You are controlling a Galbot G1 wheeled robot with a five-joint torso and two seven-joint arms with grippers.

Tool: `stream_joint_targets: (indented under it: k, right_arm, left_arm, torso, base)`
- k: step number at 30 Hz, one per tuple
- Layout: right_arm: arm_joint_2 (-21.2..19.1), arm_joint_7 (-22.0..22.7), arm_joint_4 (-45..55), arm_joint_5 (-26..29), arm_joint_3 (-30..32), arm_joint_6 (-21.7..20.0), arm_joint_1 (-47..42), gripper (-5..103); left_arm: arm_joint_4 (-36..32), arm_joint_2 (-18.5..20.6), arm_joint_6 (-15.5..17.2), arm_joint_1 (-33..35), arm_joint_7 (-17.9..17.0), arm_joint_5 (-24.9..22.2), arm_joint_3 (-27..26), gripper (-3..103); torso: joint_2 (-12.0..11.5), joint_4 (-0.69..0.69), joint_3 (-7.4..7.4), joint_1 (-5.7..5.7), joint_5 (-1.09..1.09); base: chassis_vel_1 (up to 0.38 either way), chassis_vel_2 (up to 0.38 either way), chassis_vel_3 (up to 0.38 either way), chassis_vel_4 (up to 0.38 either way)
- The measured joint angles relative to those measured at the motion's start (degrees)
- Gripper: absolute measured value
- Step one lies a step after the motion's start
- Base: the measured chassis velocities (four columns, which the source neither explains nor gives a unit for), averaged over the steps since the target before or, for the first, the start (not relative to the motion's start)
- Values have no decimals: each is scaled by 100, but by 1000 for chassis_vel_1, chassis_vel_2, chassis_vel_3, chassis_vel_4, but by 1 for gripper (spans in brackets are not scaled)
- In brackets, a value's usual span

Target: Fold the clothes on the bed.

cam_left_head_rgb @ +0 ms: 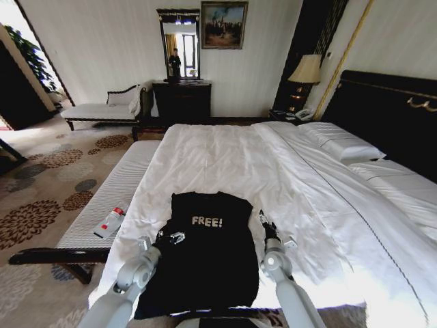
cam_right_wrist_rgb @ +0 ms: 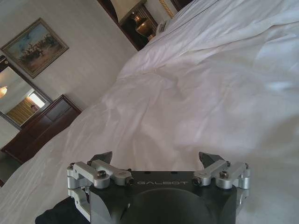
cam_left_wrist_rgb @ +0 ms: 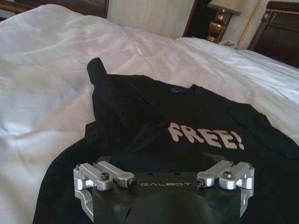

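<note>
Bed | one black T-shirt | two grippers: left gripper, right gripper

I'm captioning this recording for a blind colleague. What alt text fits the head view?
A black T-shirt with white "FREE!" lettering lies flat on the near edge of a white bed. The left gripper rests at the shirt's left edge, the right gripper at its right edge.

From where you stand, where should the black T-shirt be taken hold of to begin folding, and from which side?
Take the black T-shirt at its two side edges near the shoulders, coming down from above. It lies flat, chest up, on the bed, so only a thin pinch of cloth is offered. The left claw is over its left edge, the right claw beside its right edge, both open.
</note>
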Motion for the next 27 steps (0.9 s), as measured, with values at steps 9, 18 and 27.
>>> stream_joint_targets:
  k: [9, 18, 27]
  right_arm:
    - [-4, 19, -22, -2, -9, 5, 2, 100]
    - [-21, 59, -49, -23, -10, 9, 2, 100]
    - [-32, 163, -33, -47, -48, -30, 72, 100]
  left_arm:
    - [-300, -8, -114, -137, 54, -351, -307, 100]
    - [221, -220, 133, -1192, -303, -904, 25, 100]
    - [1036, -473, 361, -1753, -531, -1019, 339, 100]
  torso:
    - [0, 0, 0, 0, 0]
    - [0, -3, 1, 1, 0]
    - [0, 1, 1, 1, 1]
  base:
    - [0, 0, 0, 0]
    - [0, 0, 0, 0]
    - [0, 0, 0, 0]
